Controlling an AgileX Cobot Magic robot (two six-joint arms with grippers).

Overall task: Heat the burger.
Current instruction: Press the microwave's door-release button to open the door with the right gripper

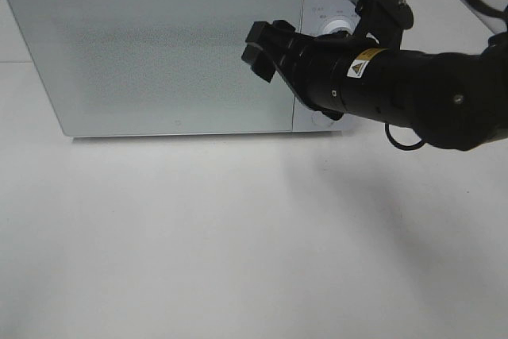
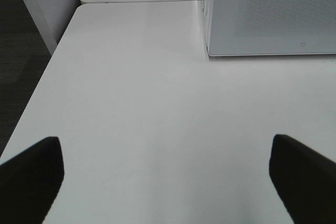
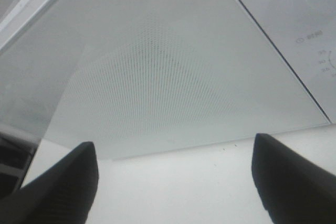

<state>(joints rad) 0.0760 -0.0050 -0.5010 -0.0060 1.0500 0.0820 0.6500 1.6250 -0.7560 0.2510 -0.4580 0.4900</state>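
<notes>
The burger is not in any view. A white microwave (image 1: 159,45) stands at the back of the table with its door shut. My right gripper (image 1: 260,52) is open and empty, held just in front of the door near its right edge. In the right wrist view (image 3: 173,182) its two dark fingers stand wide apart, facing the perforated door window (image 3: 157,77). My left gripper (image 2: 168,182) is open and empty, low over the bare white table (image 2: 157,103), off to the microwave's left front corner (image 2: 210,51). It does not show in the exterior high view.
The microwave's control panel (image 1: 321,17) with a round dial (image 1: 337,28) is partly hidden behind my right arm; the panel also shows in the right wrist view (image 3: 310,24). The white table (image 1: 238,236) stretches in front. Its left edge drops to dark floor (image 2: 16,51).
</notes>
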